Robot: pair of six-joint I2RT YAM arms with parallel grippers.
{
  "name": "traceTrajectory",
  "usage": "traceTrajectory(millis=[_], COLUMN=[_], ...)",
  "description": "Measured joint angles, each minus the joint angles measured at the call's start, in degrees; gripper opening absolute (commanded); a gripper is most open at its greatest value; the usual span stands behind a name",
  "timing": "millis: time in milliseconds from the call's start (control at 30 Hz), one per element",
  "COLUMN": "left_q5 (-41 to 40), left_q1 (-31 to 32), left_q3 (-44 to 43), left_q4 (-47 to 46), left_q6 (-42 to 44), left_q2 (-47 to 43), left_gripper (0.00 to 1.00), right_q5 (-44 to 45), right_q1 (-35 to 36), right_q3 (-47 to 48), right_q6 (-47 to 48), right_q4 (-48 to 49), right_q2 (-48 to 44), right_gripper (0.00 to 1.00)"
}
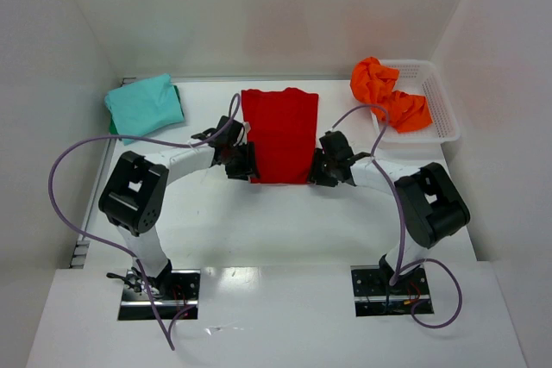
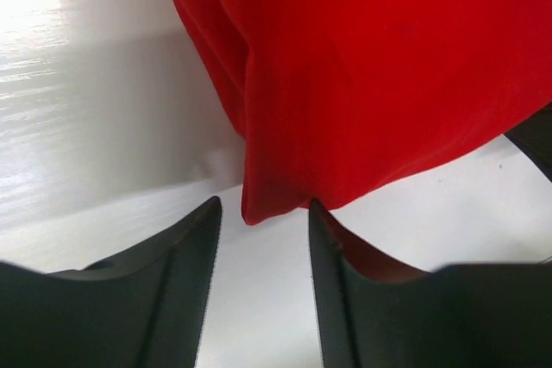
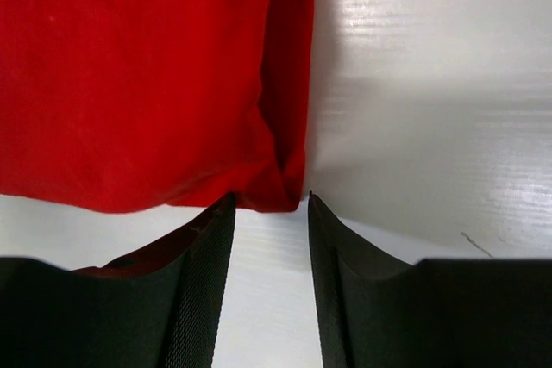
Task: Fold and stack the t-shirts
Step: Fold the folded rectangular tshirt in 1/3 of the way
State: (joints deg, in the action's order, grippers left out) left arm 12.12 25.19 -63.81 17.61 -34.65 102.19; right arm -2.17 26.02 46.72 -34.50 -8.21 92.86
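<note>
Red shirt (image 1: 280, 134) lies on the table (image 1: 259, 230) folded in a strip, left gripper (image 1: 244, 161) and right gripper (image 1: 321, 168) at its near corners. Both jaws stand part open, clamping nothing. Teal shirt (image 1: 145, 105) lies folded far left; orange shirt (image 1: 388, 92) sits crumpled in the basket (image 1: 442, 122).

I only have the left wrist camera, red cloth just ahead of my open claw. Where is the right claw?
Observer: The right claw is open at the red t-shirt's other near corner, pinching nothing.
Operator: How is that shirt lying?
Observer: Flat, a narrow rectangle with both sides folded in, collar at the far end.
Operator: Any shirt already done?
Observer: The teal t-shirt lies folded at the table's far left corner.
</note>
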Motion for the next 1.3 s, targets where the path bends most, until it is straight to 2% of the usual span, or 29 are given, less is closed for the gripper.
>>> traceTrajectory(millis=[200, 233, 267, 367, 500, 1167, 1233, 1300], left_q5=[-0.57, -0.59, -0.61, -0.98, -2.47, -6.27, -6.27, -6.01], left_q1=[0.0, 0.0, 0.0, 0.0, 0.04, -1.27, -1.27, -1.27], left_q3=[-0.87, -0.87, -0.87, -0.87, -1.07, -1.07, -0.9, -0.61], left_q4=[0.22, 0.37, 0.42, 0.61, 1.64, 6.16, 6.36, 6.47], left_q6=[0.04, 0.13, 0.09, 0.13, 0.11, 0.37, 0.37, 0.59], left_q2=[2.25, 2.69, 2.97, 3.43, 3.45, -0.42, -0.42, -0.42], left_gripper=[0.32, 0.26, 0.23, 0.07, 0.0, 0.0, 0.0, 0.05], right_q5=[0.09, 0.09, 0.07, 0.09, 0.66, 2.95, 2.8, 2.43], right_q1=[0.0, 0.0, 0.0, 0.0, 0.09, 0.76, 0.83, 0.85], right_q3=[2.21, 2.51, 2.73, 3.3, 3.58, 1.49, 1.14, 0.83], right_q6=[0.76, 0.85, 0.96, 1.14, 1.07, 0.79, 0.48, 0.24], right_q4=[0.09, 0.04, 0.04, 0.0, -0.39, -2.93, -2.86, -2.89], right_q2=[2.49, 2.78, 3.1, 3.76, 3.93, 0.31, 0.2, 0.04], right_gripper=[0.31, 0.28, 0.21, 0.11, 0.0, 0.0, 0.05, 0.19])
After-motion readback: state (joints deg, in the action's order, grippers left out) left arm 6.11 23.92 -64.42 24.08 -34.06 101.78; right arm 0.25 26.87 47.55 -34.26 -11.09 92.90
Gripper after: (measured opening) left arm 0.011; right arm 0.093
